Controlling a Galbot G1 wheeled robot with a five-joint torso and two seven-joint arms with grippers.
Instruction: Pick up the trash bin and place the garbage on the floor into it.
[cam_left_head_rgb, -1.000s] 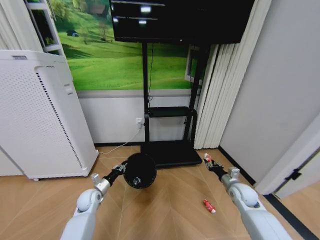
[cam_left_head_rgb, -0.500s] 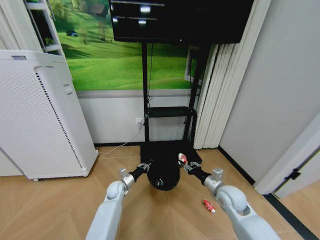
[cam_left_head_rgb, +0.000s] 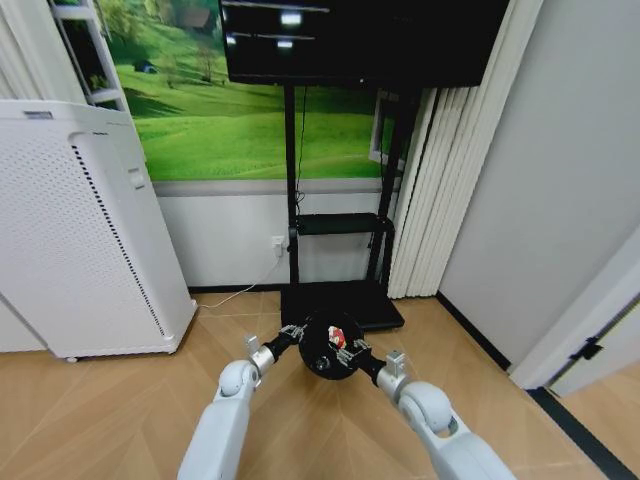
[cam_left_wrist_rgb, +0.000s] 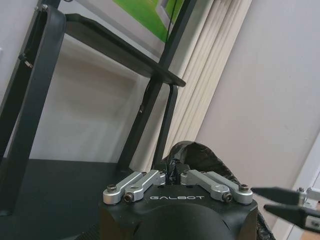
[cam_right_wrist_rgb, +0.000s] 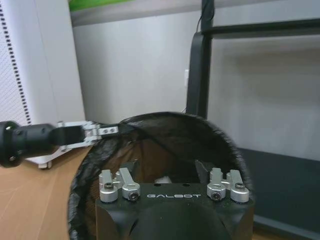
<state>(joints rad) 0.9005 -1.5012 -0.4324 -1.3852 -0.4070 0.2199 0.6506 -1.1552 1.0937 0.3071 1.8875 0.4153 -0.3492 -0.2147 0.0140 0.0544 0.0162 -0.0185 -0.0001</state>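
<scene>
The right gripper (cam_left_head_rgb: 345, 345) has released its red-and-white wrapper (cam_left_head_rgb: 338, 336) over the trash bin (cam_left_head_rgb: 328, 345), which the left gripper (cam_left_head_rgb: 292, 331) holds clamped by the rim above the floor (cam_left_head_rgb: 120, 400).

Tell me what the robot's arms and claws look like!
Both arms are smooth, rounded pale grey-white shells with a ball-like joint, narrowing to a black wrist. The left gripper and the right gripper are black blocks with shiny silver metal links and screws. Each block says GALBOT in small white letters, and the fingers are thin and black.
</scene>
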